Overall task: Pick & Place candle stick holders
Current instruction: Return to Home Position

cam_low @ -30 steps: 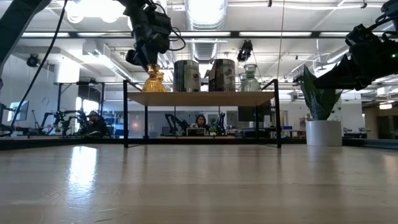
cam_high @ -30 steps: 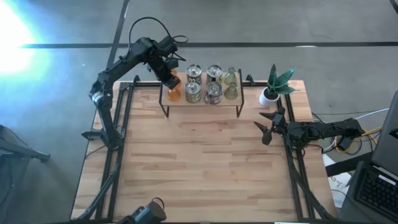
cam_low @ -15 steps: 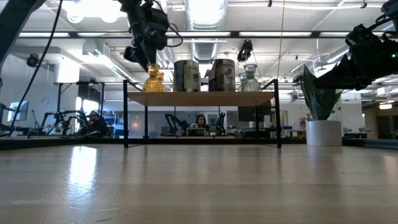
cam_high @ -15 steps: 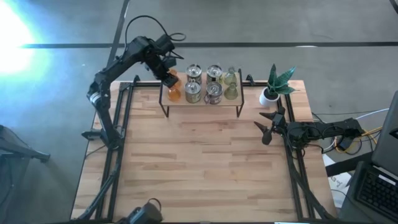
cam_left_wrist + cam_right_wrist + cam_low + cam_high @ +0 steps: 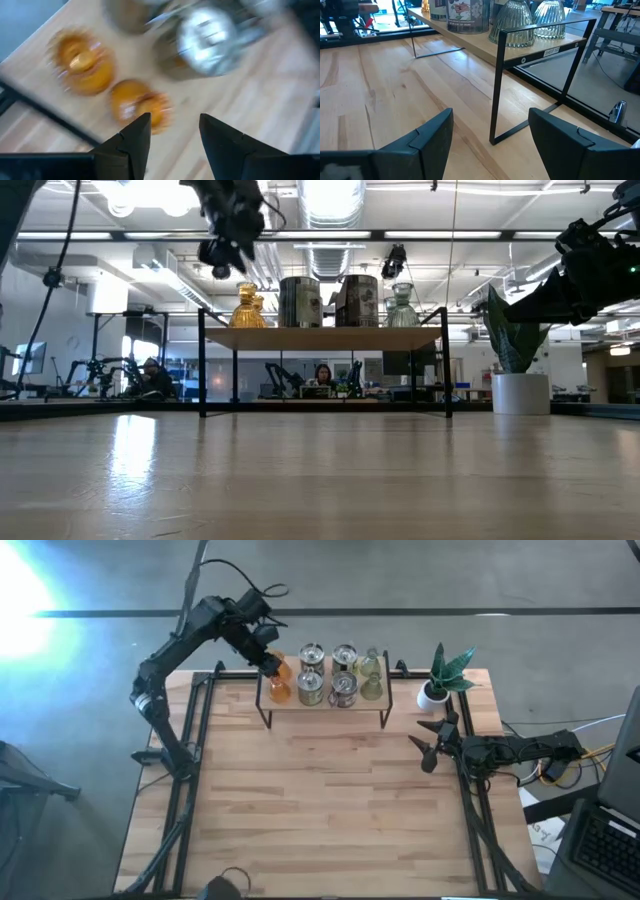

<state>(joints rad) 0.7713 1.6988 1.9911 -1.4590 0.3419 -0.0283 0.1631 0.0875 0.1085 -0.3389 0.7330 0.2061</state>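
Several candle stick holders stand on a low wooden shelf [image 5: 325, 703] at the table's far edge: two orange ones [image 5: 280, 668] [image 5: 280, 690] at its left end and pale green ones [image 5: 371, 665] on the right, with metal cans in the middle. My left gripper [image 5: 264, 653] hovers open above and to the left of the orange holders [image 5: 139, 105], with nothing between its fingers. In the low view it [image 5: 225, 252] stands clear above the orange holder [image 5: 245, 306]. My right gripper [image 5: 432, 740] waits open near the table's right edge.
A green plant in a white pot [image 5: 436, 690] stands right of the shelf, close to my right gripper. The shelf's thin black legs [image 5: 495, 100] rise from the table. The wooden tabletop [image 5: 320, 800] in front of the shelf is bare.
My left gripper has risen, coming clear of the top of the orange holder at the shelf's left end. That holder stays upright on the shelf.
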